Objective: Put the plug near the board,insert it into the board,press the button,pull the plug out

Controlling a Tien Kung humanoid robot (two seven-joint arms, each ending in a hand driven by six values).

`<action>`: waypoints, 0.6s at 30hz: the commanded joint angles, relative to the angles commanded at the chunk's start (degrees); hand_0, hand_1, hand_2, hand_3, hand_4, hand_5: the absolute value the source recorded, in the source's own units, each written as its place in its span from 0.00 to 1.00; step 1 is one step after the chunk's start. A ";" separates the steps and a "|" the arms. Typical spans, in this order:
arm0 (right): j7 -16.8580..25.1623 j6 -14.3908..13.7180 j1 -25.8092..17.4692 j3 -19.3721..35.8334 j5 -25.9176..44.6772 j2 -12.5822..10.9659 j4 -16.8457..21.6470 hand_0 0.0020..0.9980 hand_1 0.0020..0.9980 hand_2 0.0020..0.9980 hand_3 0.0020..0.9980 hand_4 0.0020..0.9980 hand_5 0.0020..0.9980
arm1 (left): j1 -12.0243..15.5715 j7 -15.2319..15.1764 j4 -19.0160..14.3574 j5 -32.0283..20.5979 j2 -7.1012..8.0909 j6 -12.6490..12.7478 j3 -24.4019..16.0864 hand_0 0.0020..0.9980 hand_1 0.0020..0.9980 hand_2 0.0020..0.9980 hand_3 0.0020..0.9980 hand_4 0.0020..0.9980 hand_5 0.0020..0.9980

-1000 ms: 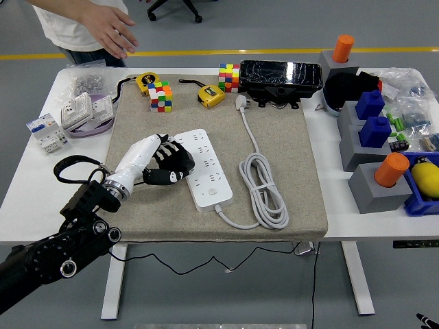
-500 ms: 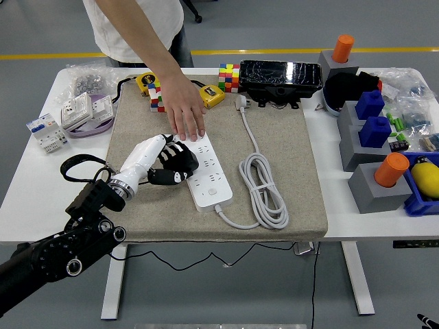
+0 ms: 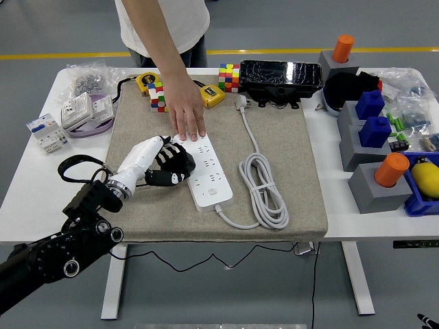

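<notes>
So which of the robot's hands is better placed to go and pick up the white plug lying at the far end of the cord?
Left, probably. The left hand rests at the white power strip on the beige felt mat, with the white plug further ahead. The right arm isn't visible. A person's hand presses on the strip's far end.

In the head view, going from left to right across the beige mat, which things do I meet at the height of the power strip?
Left hand → power strip → coiled white cable.
</notes>
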 joint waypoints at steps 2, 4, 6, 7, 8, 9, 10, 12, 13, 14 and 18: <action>0.01 -0.01 -0.02 -0.02 0.00 0.00 0.01 0.57 0.63 0.61 0.54 0.89 0.41 | -0.01 -0.05 -0.09 -0.13 0.02 -0.01 -0.03 0.36 0.36 0.43 0.53 0.62 0.00; 0.01 0.00 -0.03 -0.09 0.03 0.02 -0.03 0.57 0.63 0.61 0.54 0.89 0.41 | -0.08 -0.02 -0.01 -0.12 -0.01 -0.02 0.00 0.36 0.36 0.43 0.53 0.62 0.00; 0.00 0.01 -0.06 -0.11 0.05 0.05 -0.04 0.57 0.63 0.61 0.54 0.89 0.41 | -0.12 0.10 0.20 -0.22 -0.08 -0.20 -0.04 0.36 0.36 0.43 0.53 0.62 0.00; 0.00 0.01 -0.09 -0.12 0.04 0.05 -0.04 0.57 0.63 0.61 0.54 0.89 0.41 | -0.09 0.24 0.24 -0.30 -0.09 -0.43 -0.09 0.38 0.43 0.49 0.55 0.68 0.00; -0.01 0.02 -0.12 -0.14 0.04 0.05 -0.05 0.57 0.63 0.61 0.54 0.89 0.41 | -0.04 0.44 0.27 -0.46 -0.10 -0.81 -0.13 0.38 0.43 0.49 0.55 0.68 0.00; -0.01 0.02 -0.13 -0.15 0.04 0.05 -0.07 0.57 0.63 0.61 0.54 0.89 0.41 | -0.01 0.62 0.29 -0.63 -0.10 -1.18 -0.17 0.38 0.43 0.49 0.55 0.68 0.00; -0.01 0.02 -0.11 -0.16 0.02 0.05 -0.08 0.57 0.63 0.61 0.54 0.89 0.41 | -0.01 0.73 0.33 -0.77 -0.09 -1.50 -0.23 0.38 0.43 0.49 0.55 0.68 0.00; -0.01 0.02 -0.10 -0.09 0.01 0.05 -0.07 0.57 0.63 0.61 0.54 0.89 0.41 | 0.01 0.52 0.48 -1.27 -0.12 -2.02 -0.34 0.38 0.43 0.49 0.55 0.68 0.00; -0.01 0.01 -0.10 -0.06 -0.01 0.06 -0.07 0.57 0.63 0.61 0.54 0.89 0.41 | 0.01 0.49 0.50 -1.30 -0.11 -2.20 -0.38 0.54 0.70 0.62 0.66 0.94 0.14; -0.01 0.02 -0.10 -0.06 0.01 0.06 -0.05 0.57 0.63 0.61 0.54 0.89 0.41 | -0.01 0.46 0.51 -1.32 -0.11 -2.44 -0.43 0.54 0.70 0.62 0.66 0.94 0.14; -0.01 0.06 -0.07 -0.06 0.05 0.03 -0.02 0.57 0.63 0.61 0.54 0.89 0.41 | -0.09 0.04 0.55 -1.51 -0.10 -2.56 -0.61 0.54 0.70 0.62 0.66 0.94 0.14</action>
